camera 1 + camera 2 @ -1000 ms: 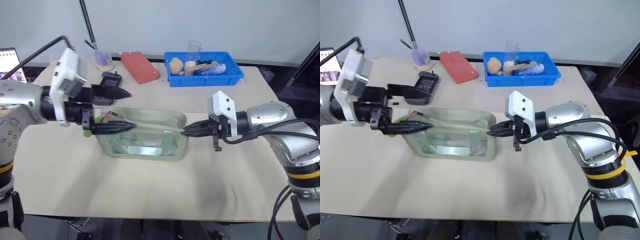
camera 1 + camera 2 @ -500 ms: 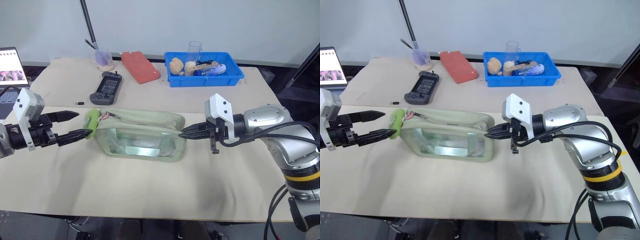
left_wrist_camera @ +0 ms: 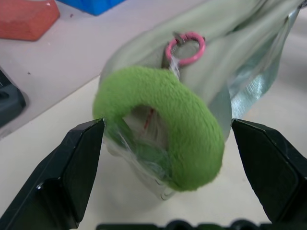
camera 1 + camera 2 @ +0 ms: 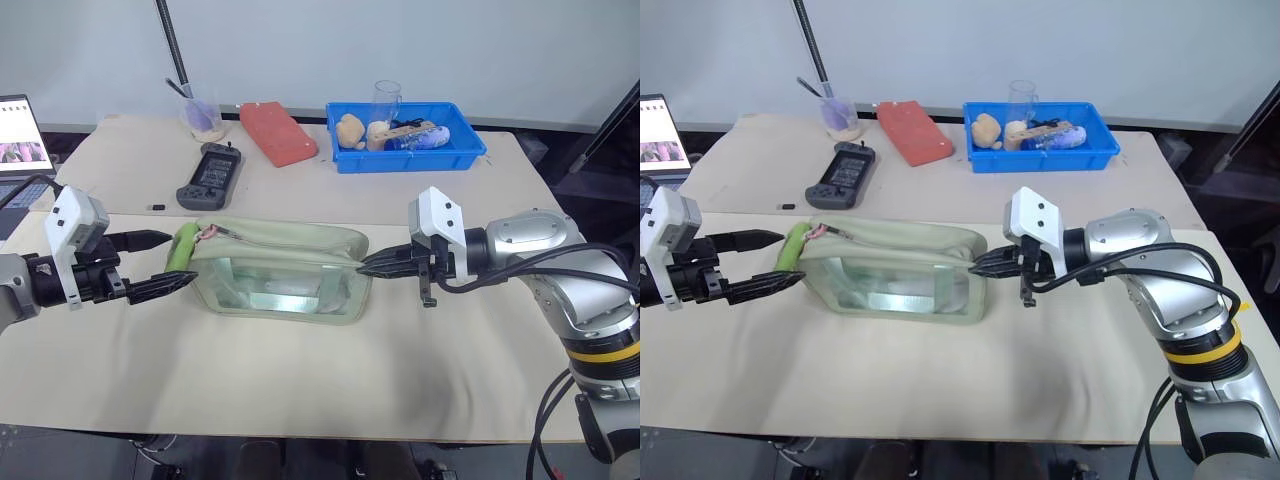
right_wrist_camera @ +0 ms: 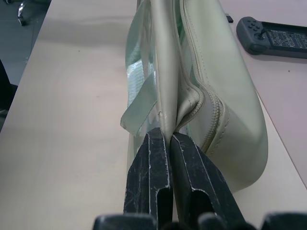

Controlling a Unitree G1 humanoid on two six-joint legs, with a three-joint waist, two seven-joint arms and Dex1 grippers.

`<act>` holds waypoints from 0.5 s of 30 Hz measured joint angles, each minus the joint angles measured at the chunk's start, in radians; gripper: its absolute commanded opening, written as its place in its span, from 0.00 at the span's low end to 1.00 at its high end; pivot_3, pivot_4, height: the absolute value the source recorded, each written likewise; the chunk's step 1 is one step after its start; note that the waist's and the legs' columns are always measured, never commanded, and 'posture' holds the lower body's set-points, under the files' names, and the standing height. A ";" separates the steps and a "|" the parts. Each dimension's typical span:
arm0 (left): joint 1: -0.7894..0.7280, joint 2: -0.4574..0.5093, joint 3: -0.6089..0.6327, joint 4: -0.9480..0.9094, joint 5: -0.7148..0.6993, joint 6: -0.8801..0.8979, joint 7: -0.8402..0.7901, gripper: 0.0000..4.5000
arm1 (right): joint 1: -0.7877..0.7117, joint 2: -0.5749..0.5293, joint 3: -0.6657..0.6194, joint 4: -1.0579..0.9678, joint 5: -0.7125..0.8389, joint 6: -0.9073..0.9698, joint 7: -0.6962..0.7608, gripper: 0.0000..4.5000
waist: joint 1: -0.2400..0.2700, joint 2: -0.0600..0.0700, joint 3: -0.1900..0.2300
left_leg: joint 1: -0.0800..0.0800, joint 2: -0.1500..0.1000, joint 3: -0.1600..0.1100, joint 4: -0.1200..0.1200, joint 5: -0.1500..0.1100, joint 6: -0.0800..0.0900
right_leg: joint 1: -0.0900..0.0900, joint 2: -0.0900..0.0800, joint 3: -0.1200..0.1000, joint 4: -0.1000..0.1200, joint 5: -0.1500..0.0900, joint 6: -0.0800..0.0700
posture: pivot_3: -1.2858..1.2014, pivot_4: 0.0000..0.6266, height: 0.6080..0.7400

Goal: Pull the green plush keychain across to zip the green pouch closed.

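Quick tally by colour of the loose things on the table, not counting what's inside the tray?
Green: 2, the green pouch and the green plush keychain
Red: 1, a flat red block
Blue: 1, the blue tray
Black: 2, a handheld controller and a small item beside it
Clear: 1, a cup with purple at the bottom
Total: 7

Green pouch [image 4: 285, 275]: pale sage-green, boxy, with clear plastic side panels and a top zipper. Stands upright near the middle of the tabletop [image 4: 330, 380], long side parallel to the front edge. Zipper appears open along the top.

Green plush keychain [image 4: 184, 246]: bright lime-green fuzzy ring, joined by a small pink link [image 3: 186, 48] to the zipper pull. Hangs at the pouch's end nearest the tabletop's left edge, resting against that end.
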 measured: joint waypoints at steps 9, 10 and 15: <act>-0.022 0.001 -0.005 0.018 0.024 -0.021 0.005 0.01 | 0.000 0.004 0.000 0.003 -0.005 -0.003 -0.007 0.00 | 0.001 0.000 0.000 | 0.000 0.000 0.000 0.000 0.000 0.000 | 0.000 0.000 0.000 0.000 0.000 0.000 | 0.52 0.24 1.00; -0.045 0.002 -0.006 0.021 0.023 -0.018 0.012 0.01 | 0.000 0.005 0.000 0.005 -0.006 -0.004 -0.008 0.00 | 0.002 0.000 0.000 | -0.001 0.000 0.000 0.000 0.000 0.000 | 0.000 0.000 0.000 0.000 0.000 0.000 | 0.52 0.24 1.00; -0.234 0.015 -0.076 -0.014 -0.006 -0.015 0.026 0.01 | 0.000 0.009 -0.001 0.011 -0.011 -0.010 -0.009 0.00 | 0.007 0.000 0.000 | -0.001 -0.001 0.001 0.001 0.000 0.000 | 0.000 0.000 0.000 0.000 0.001 0.004 | 0.52 0.24 1.00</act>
